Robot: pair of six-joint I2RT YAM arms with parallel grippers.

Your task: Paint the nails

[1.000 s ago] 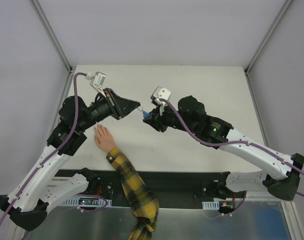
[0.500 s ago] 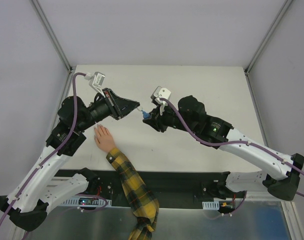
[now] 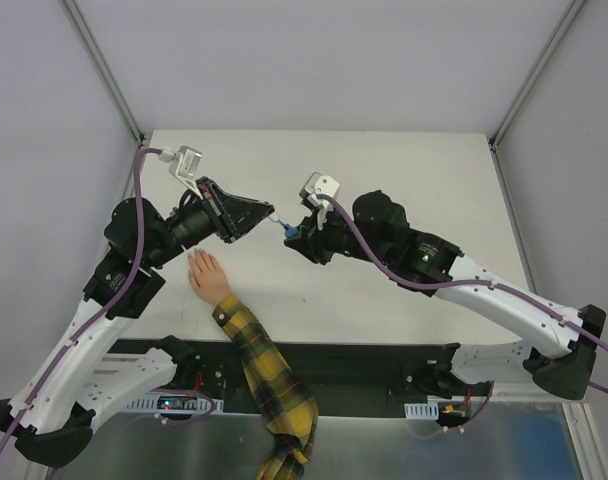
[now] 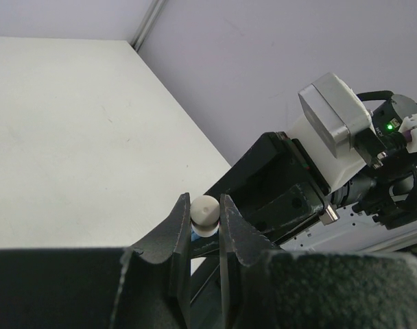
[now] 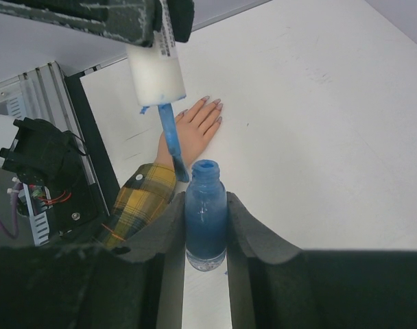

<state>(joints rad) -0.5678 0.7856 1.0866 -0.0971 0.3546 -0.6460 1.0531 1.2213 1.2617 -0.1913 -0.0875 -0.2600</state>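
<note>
Left gripper (image 4: 204, 203) clamps the brush cap (image 5: 153, 72); right gripper (image 3: 293, 233) grips the bottle (image 5: 206, 216). Carry the wet brush (image 5: 170, 140) steadily to the nails (image 5: 212, 103).

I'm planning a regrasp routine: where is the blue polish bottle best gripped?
Grip the bottle around its body, below the narrow neck, from the two sides, as the right pincer does. It stands upright and open, so this keeps the mouth free for the brush held by the left pincer.

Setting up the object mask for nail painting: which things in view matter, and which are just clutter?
Job: nails on the hand; polish bottle in right gripper; brush in left gripper.
Clutter: plaid sleeve; grey rail; purple cable.
</note>
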